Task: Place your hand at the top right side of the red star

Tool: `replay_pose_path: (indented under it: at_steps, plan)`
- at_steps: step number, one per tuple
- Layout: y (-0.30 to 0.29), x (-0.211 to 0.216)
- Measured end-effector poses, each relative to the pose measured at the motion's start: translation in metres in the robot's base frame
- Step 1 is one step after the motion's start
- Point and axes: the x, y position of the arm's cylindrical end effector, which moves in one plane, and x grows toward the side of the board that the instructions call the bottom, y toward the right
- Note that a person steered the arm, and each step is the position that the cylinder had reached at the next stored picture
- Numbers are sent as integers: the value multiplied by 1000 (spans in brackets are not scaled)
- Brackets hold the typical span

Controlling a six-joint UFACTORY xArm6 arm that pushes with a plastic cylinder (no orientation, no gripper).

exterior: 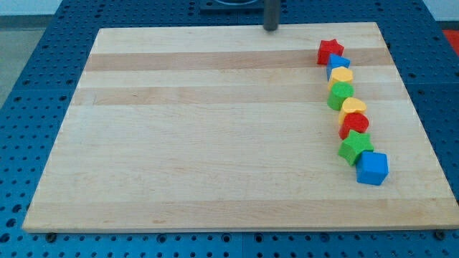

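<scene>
The red star (pixel 330 51) lies near the view's top right of the wooden board (pixel 215 129), at the head of a curved line of blocks. My tip (pixel 271 29) is the lower end of a dark rod at the board's top edge, left of and slightly above the red star, apart from it by a clear gap. Below the star in the line come a blue block (pixel 338 64), a yellow block (pixel 341 76), a green block (pixel 341 94), a second yellow block (pixel 353 107), a red block (pixel 354 125), a green star (pixel 356 147) and a blue cube (pixel 372 168).
The board lies on a blue perforated table (pixel 29 86) that shows on all sides. The line of blocks runs down the board's right side, each block touching or nearly touching its neighbour.
</scene>
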Motion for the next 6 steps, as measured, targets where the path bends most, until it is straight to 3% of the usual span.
replay_pose_path:
  at_steps: [2, 4, 6]
  plan:
    - [89, 8]
    - [123, 55]
    - [143, 74]
